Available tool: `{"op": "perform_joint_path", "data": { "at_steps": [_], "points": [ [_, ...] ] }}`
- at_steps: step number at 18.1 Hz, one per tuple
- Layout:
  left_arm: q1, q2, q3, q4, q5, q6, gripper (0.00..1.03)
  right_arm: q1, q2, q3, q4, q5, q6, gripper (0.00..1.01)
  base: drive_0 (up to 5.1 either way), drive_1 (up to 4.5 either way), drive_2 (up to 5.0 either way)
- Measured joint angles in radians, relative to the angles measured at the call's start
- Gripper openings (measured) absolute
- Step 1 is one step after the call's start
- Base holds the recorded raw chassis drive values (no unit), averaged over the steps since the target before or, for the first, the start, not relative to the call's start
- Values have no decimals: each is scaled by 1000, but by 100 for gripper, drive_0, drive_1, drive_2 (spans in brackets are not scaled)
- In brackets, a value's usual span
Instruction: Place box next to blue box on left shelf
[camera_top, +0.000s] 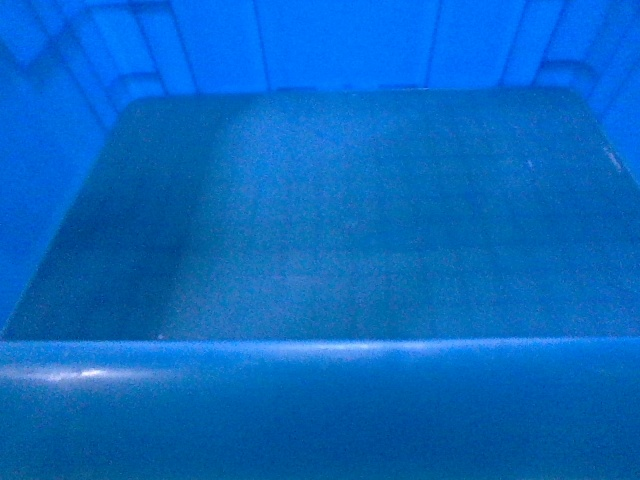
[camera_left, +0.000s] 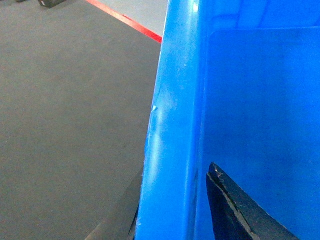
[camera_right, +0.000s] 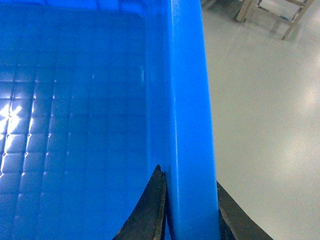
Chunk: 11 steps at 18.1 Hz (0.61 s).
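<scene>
The box, an empty blue plastic bin, fills the head view: I see its ribbed floor (camera_top: 350, 250) and its near rim (camera_top: 300, 400). My left gripper (camera_left: 172, 210) is shut on the box's left wall (camera_left: 170, 125), one dark finger outside and one finger (camera_left: 235, 210) inside. On the opposite side, my right gripper (camera_right: 192, 210) is shut on the right wall (camera_right: 187, 100), with a finger (camera_right: 152, 210) inside and the other outside. The left shelf and the blue box on it are out of view.
Dark grey floor (camera_left: 65, 125) lies below the box's left side, crossed by a red line (camera_left: 125, 20). Pale glossy floor (camera_right: 265, 125) lies below the right side. Wooden frame legs (camera_right: 280, 12) stand at the far right.
</scene>
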Motion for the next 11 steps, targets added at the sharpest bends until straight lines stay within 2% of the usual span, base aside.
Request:
{"op": "perform_joint_path", "data": {
  "at_steps": [11],
  "points": [
    [0,0,0,0,0,0,30,0,0,0,0,0,0,12,-134,-134,-134]
  ]
}}
